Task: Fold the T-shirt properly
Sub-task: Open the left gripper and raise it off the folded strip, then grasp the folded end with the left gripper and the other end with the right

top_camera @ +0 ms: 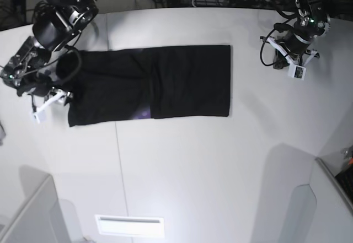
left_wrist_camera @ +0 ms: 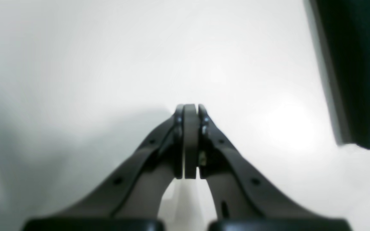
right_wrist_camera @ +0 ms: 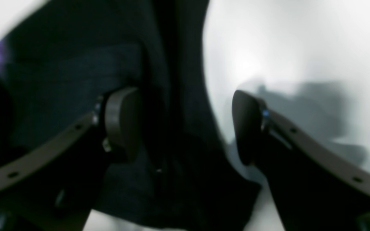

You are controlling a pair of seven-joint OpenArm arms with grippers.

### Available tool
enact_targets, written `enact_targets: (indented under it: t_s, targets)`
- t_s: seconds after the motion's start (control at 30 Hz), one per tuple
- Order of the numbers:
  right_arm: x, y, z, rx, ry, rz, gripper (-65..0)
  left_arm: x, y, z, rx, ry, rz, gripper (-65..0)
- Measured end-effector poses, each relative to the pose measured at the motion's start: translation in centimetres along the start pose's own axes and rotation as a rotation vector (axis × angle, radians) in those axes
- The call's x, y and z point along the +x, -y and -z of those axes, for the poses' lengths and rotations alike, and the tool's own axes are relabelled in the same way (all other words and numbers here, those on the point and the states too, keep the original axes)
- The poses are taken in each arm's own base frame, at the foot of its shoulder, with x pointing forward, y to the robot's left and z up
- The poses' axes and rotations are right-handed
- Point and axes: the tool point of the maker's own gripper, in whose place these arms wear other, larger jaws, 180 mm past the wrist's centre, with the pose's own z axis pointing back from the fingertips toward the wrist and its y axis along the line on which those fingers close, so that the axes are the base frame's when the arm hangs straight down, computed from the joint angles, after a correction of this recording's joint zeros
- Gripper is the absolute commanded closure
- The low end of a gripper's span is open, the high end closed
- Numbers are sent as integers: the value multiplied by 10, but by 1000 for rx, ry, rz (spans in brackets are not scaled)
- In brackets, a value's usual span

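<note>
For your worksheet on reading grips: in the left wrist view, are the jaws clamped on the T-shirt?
No: the left gripper is shut on nothing, with the T-shirt well aside.

Base overhead; right wrist view close above T-shirt (top_camera: 149,86), left above bare table.

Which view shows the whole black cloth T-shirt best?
The base view: the black cloth T-shirt lies mostly visible as a long band. The right wrist view shows blurred folds close up; the left wrist view catches only a dark corner.

Two black jointed robot arms (top_camera: 55,20) with looped black cables are seen, each ended by curved dark grey screw-dotted fingers (right_wrist_camera: 124,122) and white wrist brackets (top_camera: 292,61).
</note>
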Motion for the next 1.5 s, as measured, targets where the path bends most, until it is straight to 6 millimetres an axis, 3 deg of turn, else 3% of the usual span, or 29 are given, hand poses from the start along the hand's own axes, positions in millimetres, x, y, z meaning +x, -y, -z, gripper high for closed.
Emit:
enact_targets:
  t_s: [0.27,0.4,0.63,0.87,1.07,1.2,1.3,1.5]
  targets:
    - [-1,-2,9,57,12,38,-404,-1,28,10,-76,-14,33,0]
    - [-7,-5,11,85,35,53,-402,10,40,20,-112,6,40,0]
    - [-26,-3,2,73,-16,31,-402,8,49,36,-109,-10,0,0]
    - [-29,-2,0,67,-41,24,-402,13,56,40,-128,-5,10,0]
    - [-33,-19,11,82,-69,-28,-402,17,73,45,-169,-6,31,0]
    - [-32,-33,18,124,-46,-22,-399,18,71,45,-164,-5,33,0]
    - [-31,-32,18,116,-40,-23,-320,17,70,45,-161,-6,32,0]
    - [-37,-27,22,98,-32,-16,0,20,70,56,-178,14,-17,0]
